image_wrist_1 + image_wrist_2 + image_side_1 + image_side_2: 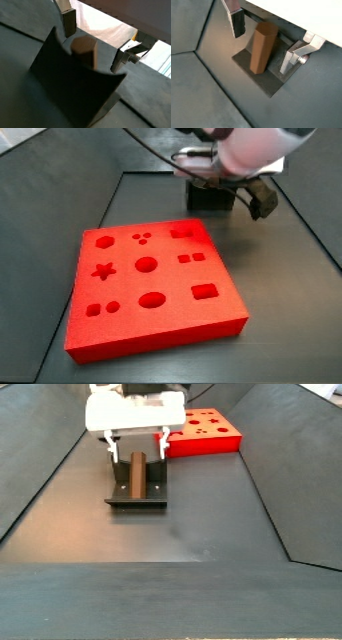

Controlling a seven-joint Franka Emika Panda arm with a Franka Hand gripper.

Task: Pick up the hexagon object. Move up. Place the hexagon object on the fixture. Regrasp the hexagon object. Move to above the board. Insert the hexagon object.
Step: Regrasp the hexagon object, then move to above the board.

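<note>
The hexagon object (262, 47) is a slim brown six-sided peg. It stands upright on the base of the dark fixture (73, 85), and its hexagonal end (83, 47) shows in a wrist view. My gripper (262, 52) straddles the peg and is open, with a gap between the peg and each finger (238, 22). In a side view the gripper (135, 446) hangs over the upper end of the peg (138, 472) on the fixture (136, 492). The red board (174, 278) with shaped cut-outs lies in front of the fixture (207, 198) in a side view, where the arm hides the peg.
Sloping dark walls (54, 474) enclose the grey floor on both sides. The board (201, 446) sits just behind and to the right of the fixture in a side view. A pale bright area (100, 22) lies beyond the fixture in a wrist view.
</note>
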